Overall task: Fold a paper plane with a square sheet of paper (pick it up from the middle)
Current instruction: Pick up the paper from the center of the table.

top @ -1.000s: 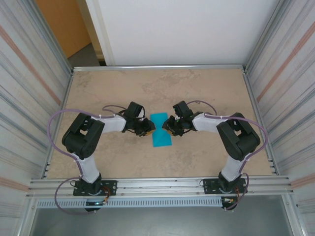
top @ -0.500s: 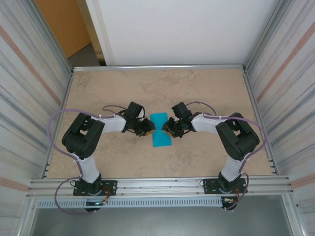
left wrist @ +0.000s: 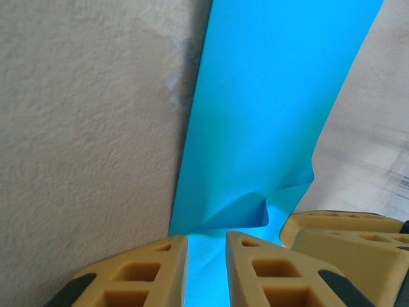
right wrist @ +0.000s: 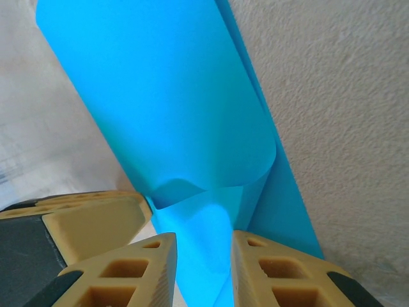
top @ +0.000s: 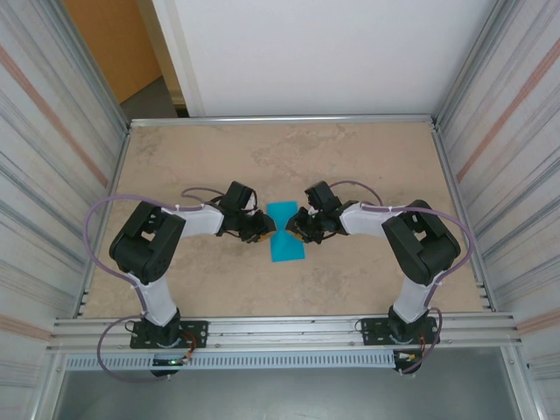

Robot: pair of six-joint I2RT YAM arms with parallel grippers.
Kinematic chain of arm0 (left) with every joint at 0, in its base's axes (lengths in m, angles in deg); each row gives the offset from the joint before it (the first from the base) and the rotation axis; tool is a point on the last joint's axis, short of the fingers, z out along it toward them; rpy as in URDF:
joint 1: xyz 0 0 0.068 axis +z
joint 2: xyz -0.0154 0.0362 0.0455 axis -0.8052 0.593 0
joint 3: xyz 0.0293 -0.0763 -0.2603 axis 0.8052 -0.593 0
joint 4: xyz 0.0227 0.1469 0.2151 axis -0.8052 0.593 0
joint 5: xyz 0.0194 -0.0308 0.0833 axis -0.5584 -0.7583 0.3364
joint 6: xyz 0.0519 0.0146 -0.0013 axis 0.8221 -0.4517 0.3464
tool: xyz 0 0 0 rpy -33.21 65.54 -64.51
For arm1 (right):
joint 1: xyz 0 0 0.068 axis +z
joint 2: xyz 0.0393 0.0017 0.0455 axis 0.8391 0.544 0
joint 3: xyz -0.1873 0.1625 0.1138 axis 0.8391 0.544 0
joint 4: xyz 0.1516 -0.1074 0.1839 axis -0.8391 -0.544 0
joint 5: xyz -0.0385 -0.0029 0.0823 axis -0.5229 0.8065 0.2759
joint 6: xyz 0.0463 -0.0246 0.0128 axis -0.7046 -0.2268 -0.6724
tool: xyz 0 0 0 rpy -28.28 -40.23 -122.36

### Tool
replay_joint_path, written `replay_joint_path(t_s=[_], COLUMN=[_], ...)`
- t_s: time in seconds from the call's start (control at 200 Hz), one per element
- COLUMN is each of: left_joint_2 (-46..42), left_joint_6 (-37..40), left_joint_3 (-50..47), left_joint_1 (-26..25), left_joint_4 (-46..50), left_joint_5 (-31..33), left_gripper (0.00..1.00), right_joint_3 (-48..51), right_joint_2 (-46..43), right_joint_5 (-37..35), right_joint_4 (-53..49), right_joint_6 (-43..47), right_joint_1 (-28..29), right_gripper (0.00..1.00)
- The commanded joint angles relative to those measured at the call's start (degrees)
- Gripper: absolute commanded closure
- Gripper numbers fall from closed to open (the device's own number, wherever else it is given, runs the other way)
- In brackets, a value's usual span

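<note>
The square sheet of paper [top: 286,238], turquoise-blue, lies on the table between the two arms, pinched narrow at its middle like an hourglass. My left gripper [top: 265,233] meets its left edge and my right gripper [top: 297,232] its right edge. In the left wrist view the paper [left wrist: 268,115] rises in a crumpled ridge, and my left gripper [left wrist: 206,256] is part open near that ridge. In the right wrist view the paper [right wrist: 166,109] curls up into a rounded fold, and my right gripper [right wrist: 203,256] is part open near it.
The beige table [top: 350,166] is walled by metal rails and corrugated panels on the left and right. The tan finger of the opposite gripper shows at the lower right [left wrist: 339,233] of the left wrist view and the lower left [right wrist: 83,220] of the right wrist view.
My right gripper has edged left toward the paper's middle and its jaws have narrowed near the fold. The left gripper has held still.
</note>
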Motion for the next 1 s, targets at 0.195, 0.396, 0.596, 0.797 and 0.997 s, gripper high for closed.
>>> replay_joint_path(t_s=[0.195,0.396,0.596,0.797,0.997], left_joint_2=[-1.6,-1.3,-1.2,-1.3,-1.3], left_joint_6=[-1.0,-1.3,-2.5,-5.4,-5.5], left_joint_3=[-2.0,-2.3,-3.4,-5.6,-5.8], left_joint_1=[0.2,0.4,0.7,2.2,2.3], left_joint_4=[3.0,2.5,0.6,-4.3,-4.4], left_joint_5=[3.0,2.5,1.2,-2.2,-2.5], left_gripper=[0.78,0.80,0.80,0.80,0.80], right_joint_3=[1.9,1.7,2.5,4.3,5.5], right_joint_2=[-0.1,1.1,1.1,-0.3,-1.5], right_joint_5=[-2.0,0.0,2.1,3.0,2.8], right_joint_4=[-2.9,-0.1,4.5,8.8,11.7], right_joint_6=[-1.5,-1.3,-1.6,-1.5,-1.5], right_joint_1=[0.3,0.4,0.4,0.3,0.2], right_gripper=[0.73,0.75,0.77,0.77,0.78])
